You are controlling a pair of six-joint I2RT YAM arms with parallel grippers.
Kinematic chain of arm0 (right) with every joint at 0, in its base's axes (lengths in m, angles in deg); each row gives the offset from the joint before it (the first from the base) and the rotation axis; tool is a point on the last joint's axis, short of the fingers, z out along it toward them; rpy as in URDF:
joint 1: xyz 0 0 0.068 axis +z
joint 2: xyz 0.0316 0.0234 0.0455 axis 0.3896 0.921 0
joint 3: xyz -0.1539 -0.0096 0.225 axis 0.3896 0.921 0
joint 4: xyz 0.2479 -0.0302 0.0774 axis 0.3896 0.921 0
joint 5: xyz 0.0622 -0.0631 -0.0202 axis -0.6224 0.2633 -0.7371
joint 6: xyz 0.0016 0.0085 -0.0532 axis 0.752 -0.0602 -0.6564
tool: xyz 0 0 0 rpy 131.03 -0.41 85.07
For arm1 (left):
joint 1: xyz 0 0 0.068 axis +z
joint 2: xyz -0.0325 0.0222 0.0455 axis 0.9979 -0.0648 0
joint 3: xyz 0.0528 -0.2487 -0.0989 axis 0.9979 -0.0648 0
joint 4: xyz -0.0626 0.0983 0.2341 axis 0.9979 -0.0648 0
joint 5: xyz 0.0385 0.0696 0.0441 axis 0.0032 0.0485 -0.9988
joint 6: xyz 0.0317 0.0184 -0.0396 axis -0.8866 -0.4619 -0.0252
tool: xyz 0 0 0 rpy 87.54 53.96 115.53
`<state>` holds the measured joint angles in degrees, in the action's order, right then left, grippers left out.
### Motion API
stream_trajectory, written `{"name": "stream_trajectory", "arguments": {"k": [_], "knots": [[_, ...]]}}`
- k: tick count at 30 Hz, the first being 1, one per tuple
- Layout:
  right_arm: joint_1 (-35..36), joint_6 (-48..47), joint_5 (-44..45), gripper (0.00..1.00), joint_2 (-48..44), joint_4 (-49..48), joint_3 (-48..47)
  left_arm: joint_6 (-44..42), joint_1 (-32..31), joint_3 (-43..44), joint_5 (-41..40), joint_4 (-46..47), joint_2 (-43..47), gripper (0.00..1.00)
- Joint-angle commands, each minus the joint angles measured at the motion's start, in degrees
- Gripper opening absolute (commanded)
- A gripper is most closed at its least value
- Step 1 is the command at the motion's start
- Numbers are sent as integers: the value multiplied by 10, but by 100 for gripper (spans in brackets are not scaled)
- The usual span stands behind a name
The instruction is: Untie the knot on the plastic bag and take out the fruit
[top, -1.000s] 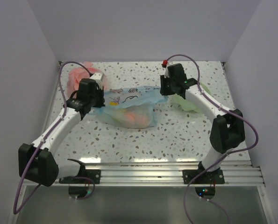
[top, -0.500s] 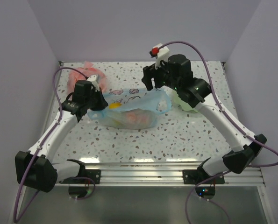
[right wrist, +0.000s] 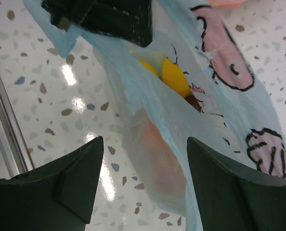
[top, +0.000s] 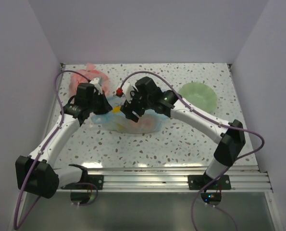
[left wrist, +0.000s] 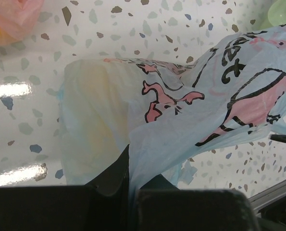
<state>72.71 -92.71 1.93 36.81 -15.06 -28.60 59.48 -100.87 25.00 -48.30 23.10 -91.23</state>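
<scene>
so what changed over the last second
The right gripper let go of the bag's right end, opened its jaws, rose, then swung left. It now hangs open over the bag's mouth, near the yellow fruit. The green bowl that the arm had covered is in view. The left gripper stayed shut on the bag's left edge, and the pink bag has not moved.

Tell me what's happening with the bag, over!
Left gripper shut on bag. Right gripper open over bag; yellow fruit inside. Pink bag far left, out of the way.
</scene>
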Motion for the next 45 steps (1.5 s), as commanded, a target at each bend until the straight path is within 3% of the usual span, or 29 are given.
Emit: {"name": "stream_trajectory", "arguments": {"k": [1, 7, 13, 17, 18, 20, 22, 29, 34, 39, 45], "knots": [[-3, -63, -8, 74, 30, 9, 0, 6, 4, 15, 17, 0, 5, 0], [-2, -94, 35, 77, 79, -28, -2, 6, 4, 16, 23, -1, 1, 0], [-3, -109, 19, 75, 133, -24, -17, 5, 4, 14, 20, 2, 0, 0], [-3, -96, -6, 55, 128, -41, 16, 5, 4, 13, 10, 10, -6, 0], [-3, -88, -12, 35, 123, -52, 36, 5, 4, 11, 2, 14, -10, 0], [-2, -78, -23, 14, 101, -61, 56, 10, 5, 4, -6, 22, -12, 0], [-2, -65, -34, 0, 73, -68, 88, 22, 6, -2, -23, 39, -16, 0], [8, -22, -109, 0, -25, -94, 211, 67, 32, -44, -65, 109, -41, 0], [33, -3, -170, 0, -19, -61, 281, 97, 67, -63, -55, 160, -79, 0], [62, 56, -177, 0, -18, -105, 363, 112, 98, -74, -28, 187, -107, 0], [69, 97, -148, 1, -23, -130, 391, 127, 107, -103, 21, 208, -110, 0]]}}
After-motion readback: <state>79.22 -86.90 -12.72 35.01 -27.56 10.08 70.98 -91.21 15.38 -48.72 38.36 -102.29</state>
